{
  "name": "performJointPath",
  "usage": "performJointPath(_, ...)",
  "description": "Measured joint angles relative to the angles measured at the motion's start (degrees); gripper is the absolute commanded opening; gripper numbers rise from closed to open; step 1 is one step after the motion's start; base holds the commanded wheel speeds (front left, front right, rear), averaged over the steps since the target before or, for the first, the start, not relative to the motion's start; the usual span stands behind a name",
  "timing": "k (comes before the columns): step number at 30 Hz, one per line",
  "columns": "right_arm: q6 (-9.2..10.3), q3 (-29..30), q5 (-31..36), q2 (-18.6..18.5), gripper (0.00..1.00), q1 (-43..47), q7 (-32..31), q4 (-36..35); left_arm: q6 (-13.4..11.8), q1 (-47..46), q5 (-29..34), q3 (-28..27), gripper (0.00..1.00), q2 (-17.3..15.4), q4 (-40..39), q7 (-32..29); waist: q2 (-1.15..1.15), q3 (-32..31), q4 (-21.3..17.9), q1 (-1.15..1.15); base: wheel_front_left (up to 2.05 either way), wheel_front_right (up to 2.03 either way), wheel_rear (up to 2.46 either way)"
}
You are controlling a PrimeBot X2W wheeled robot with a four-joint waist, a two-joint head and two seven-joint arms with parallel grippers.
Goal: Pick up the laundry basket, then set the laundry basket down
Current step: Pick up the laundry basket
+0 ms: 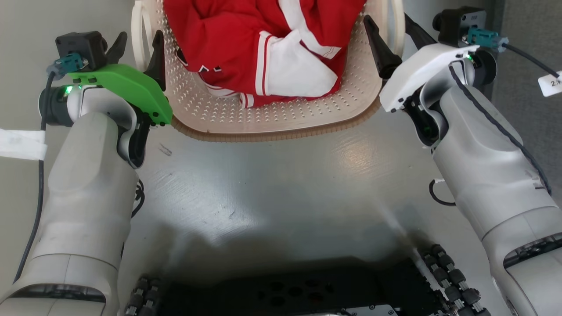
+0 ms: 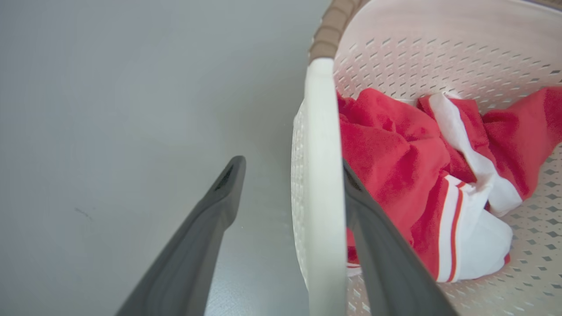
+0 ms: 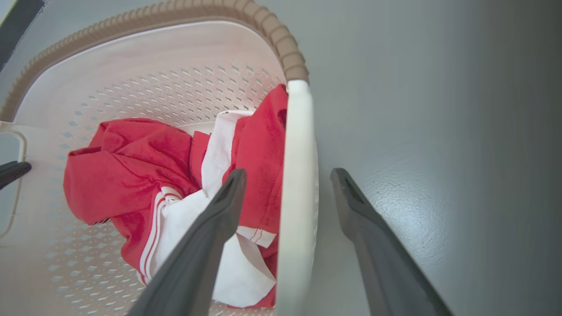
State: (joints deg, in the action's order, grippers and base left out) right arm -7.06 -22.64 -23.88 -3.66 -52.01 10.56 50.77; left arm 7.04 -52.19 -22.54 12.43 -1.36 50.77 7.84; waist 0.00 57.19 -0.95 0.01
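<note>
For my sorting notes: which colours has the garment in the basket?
The garment is red and white; head view.

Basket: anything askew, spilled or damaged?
Nothing stands out. The basket looks intact, and the clothes lie inside it, none over the rim where it shows. The left gripper and right gripper are open, each straddling a side handle, one finger inside and one outside.

Garment (image 1: pixel 246 44) in laundry basket (image 1: pixel 272 118); left claw (image 1: pixel 140 37), right claw (image 1: pixel 386 19) astride side handles (image 2: pixel 320 175).
</note>
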Motion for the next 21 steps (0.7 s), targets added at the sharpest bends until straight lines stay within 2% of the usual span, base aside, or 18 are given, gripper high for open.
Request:
performJointPath(8, 0.0, -2.8, -2.8, 0.0, 1.0, -1.2, 0.3, 2.4, 0.1, -1.0, -0.9, 0.9, 1.0, 0.2, 3.1, 0.0, 0.0, 1.3, 0.6, 0.0, 0.0, 0.0, 0.0)
performJointPath(9, 0.0, -3.1, -3.3, -0.1, 0.91, -1.5, 0.3, 2.6, 0.1, -1.2, -1.0, 1.1, 1.0, 0.2, 3.4, 0.0, 0.0, 1.4, 0.6, 0.0, 0.0, 0.0, 0.0)
performJointPath(10, 0.0, -3.4, -3.7, -0.1, 0.73, -1.8, 0.5, 2.8, 0.1, -1.5, -1.0, 1.3, 1.0, 0.2, 3.8, 0.0, 0.0, 1.4, 0.6, 0.0, 0.0, 0.0, 0.0)
performJointPath(11, 0.0, -3.6, -4.0, -0.1, 0.51, -2.1, 0.6, 3.0, 0.1, -1.7, -1.2, 1.7, 0.91, 0.2, 4.0, 0.1, 0.0, 1.4, 0.6, 0.0, 0.0, 0.0, 0.0)
performJointPath(12, 0.0, -3.8, -4.1, -0.1, 0.36, -2.2, 0.6, 3.2, 0.1, -1.9, -1.4, 2.1, 0.67, 0.2, 4.1, 0.2, 0.0, 1.5, 0.6, 0.0, 0.0, 0.0, 0.0)
performJointPath(14, 0.0, -4.3, -4.6, -0.1, 0.0, -2.6, 0.8, 3.6, 0.1, -2.2, -2.0, 2.9, 0.14, 0.2, 4.2, 0.3, 0.0, 1.5, 0.5, 0.0, 0.0, 0.0, 0.0)
performJointPath(15, 0.0, -4.4, -4.8, -0.1, 0.0, -2.8, 0.9, 3.8, 0.1, -2.3, -2.1, 3.2, 0.0, 0.2, 4.3, 0.3, 0.0, 1.6, 0.5, 0.0, 0.0, 0.0, 0.0)
performJointPath(21, 0.16, -5.6, -6.5, 0.1, 0.0, -3.3, 1.4, 5.1, 0.3, -2.8, -4.3, 4.9, 0.0, 0.8, 4.6, 0.7, 0.0, 1.6, 0.3, -0.01, 0.0, 0.0, 0.0)
